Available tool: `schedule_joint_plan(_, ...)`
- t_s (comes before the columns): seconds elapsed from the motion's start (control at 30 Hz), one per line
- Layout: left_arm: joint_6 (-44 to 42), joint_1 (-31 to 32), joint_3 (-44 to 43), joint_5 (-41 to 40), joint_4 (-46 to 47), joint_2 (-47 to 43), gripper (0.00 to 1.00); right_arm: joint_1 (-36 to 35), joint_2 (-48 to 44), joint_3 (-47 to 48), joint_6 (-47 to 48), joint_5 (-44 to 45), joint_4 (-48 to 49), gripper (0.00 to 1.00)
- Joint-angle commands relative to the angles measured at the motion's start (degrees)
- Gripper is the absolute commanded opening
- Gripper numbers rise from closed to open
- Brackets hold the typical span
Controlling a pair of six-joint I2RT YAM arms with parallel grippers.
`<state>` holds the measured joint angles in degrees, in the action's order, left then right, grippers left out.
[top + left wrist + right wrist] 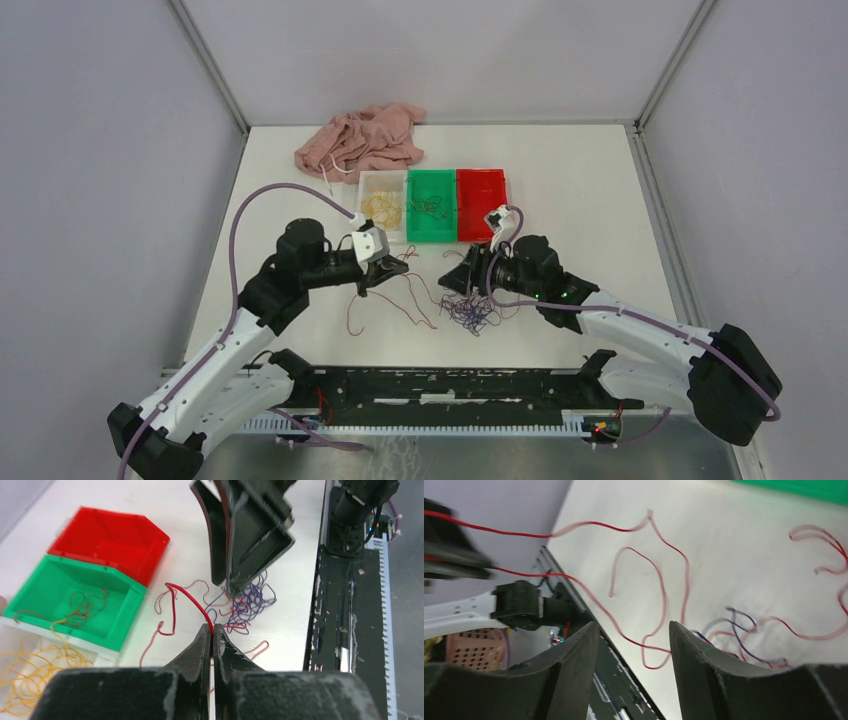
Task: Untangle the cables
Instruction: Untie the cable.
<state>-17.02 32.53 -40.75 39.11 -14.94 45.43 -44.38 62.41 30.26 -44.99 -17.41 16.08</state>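
My left gripper (212,629) is shut on a red cable (187,597), which arches up from the table left of the fingertips. Just beyond lies a small tangle of purple and red cables (248,602). In the top view this tangle (470,312) lies mid-table, with loose red strands (400,298) trailing left under my left gripper (385,272). My right gripper (455,278) hovers right beside the tangle. In its wrist view the right gripper (634,627) stands open with nothing held. A red cable (664,595) loops on the table behind its fingers, purple strands (739,625) to the right.
Three bins stand in a row behind the grippers: a white bin (383,176) with yellow cables, a green bin (431,182) with a few dark strands, a red bin (481,200). A pink garment (362,140) lies at the back. A black rail (450,385) runs along the near edge.
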Motion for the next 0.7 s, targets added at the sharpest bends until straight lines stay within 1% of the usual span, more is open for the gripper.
schedule_joint_plan(0.0, -1.1, -0.2, -5.5, 1.5, 0.4, -1.7, 0.03, 0.0, 0.7, -1.4, 3.2, 7.7, -9.8, 0.61)
schedule_joint_plan(0.17, -1.0, -0.2, -8.0, 2.7, 0.2, -0.7, 0.03, -0.5, 7.9, -3.7, 3.7, 4.1, -2.8, 0.60)
schedule_joint_plan(0.27, -1.4, -0.2, -9.2, 2.7, 0.3, -0.1, 0.03, -1.8, 11.9, -5.0, 3.7, 3.8, 2.6, 0.59)
schedule_joint_plan(0.37, -1.4, -0.2, -10.4, 3.0, 0.5, 0.6, 0.03, -3.6, 15.7, -3.9, 4.5, 4.5, 3.6, 0.56)
schedule_joint_plan(0.47, -1.3, -0.2, -11.6, 3.3, 0.6, 1.1, 0.03, -4.9, 19.2, -2.2, 4.8, 7.5, 2.2, 0.52)
schedule_joint_plan(0.53, -1.3, -0.2, -12.1, 3.5, 0.5, 1.2, 0.03, -5.1, 20.6, -1.4, 4.8, 9.7, 2.2, 0.48)
schedule_joint_plan(0.67, -2.7, -0.2, -14.2, 3.2, 0.0, 0.9, 0.03, -5.1, 21.9, -0.4, 5.3, 16.2, -2.8, 0.33)
